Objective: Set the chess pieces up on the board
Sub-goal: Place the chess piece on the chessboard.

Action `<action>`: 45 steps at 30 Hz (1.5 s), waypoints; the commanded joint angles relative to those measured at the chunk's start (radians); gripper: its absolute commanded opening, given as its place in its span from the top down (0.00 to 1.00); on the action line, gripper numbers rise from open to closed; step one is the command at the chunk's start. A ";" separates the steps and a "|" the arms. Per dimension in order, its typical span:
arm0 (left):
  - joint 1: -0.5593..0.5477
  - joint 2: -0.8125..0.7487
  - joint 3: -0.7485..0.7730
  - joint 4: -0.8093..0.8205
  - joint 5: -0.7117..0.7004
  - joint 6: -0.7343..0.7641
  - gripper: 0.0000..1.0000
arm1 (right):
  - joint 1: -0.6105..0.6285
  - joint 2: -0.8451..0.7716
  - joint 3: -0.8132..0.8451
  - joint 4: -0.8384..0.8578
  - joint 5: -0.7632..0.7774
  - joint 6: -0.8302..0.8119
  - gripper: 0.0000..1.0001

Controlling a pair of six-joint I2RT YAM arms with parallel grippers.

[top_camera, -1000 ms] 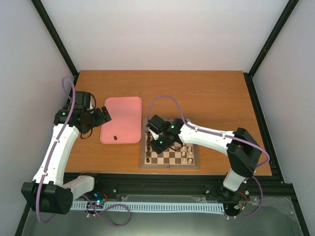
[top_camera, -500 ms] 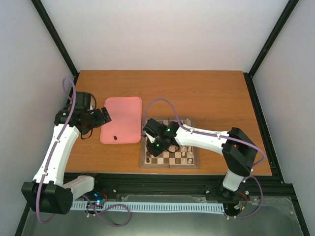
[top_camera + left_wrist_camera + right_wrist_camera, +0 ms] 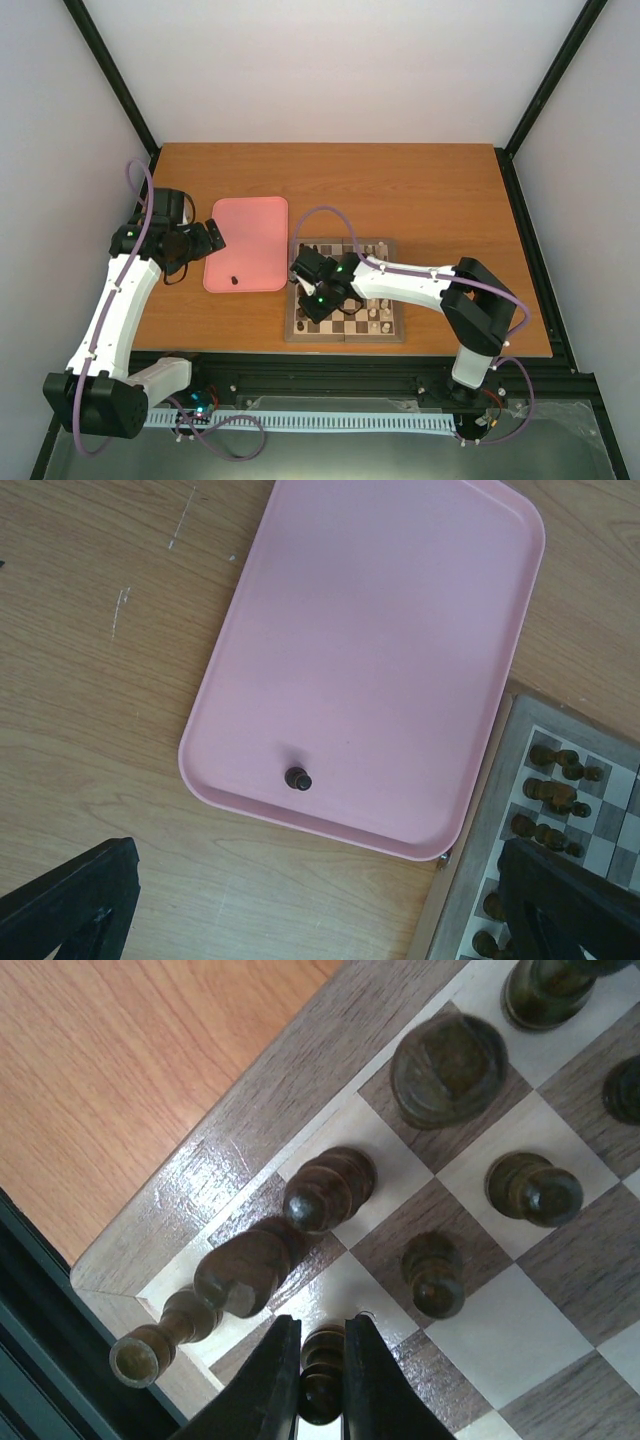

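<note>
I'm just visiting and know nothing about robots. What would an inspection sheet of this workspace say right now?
Surface: wooden table, scuffed near the pink tray.
Job's things: board, dark chess pieces along its left side, cream pieces on its right; one stray dark piece on the tray.
Clutter: pink tray.
Grippers: left gripper open beside the tray; right gripper shut on a dark pawn near the board's corner.
Cables: purple cables looped over both arms.
Surroundings: black frame, pale walls.
</note>
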 commanded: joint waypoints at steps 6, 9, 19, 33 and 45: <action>0.005 -0.012 -0.003 -0.001 -0.004 0.006 0.00 | 0.009 0.023 0.004 0.031 0.022 -0.009 0.91; 0.004 -0.006 -0.002 0.000 -0.003 0.008 0.00 | 0.009 0.026 0.007 0.028 0.026 -0.010 0.90; 0.005 0.013 0.005 0.009 0.001 0.011 0.00 | 0.009 0.027 0.022 0.016 0.036 -0.023 0.79; 0.005 0.026 0.012 0.016 0.000 0.008 0.00 | 0.008 -0.043 0.158 -0.153 0.069 -0.046 0.72; 0.005 0.015 0.107 -0.001 0.014 -0.008 0.00 | 0.008 0.157 0.538 -0.220 0.026 -0.150 0.59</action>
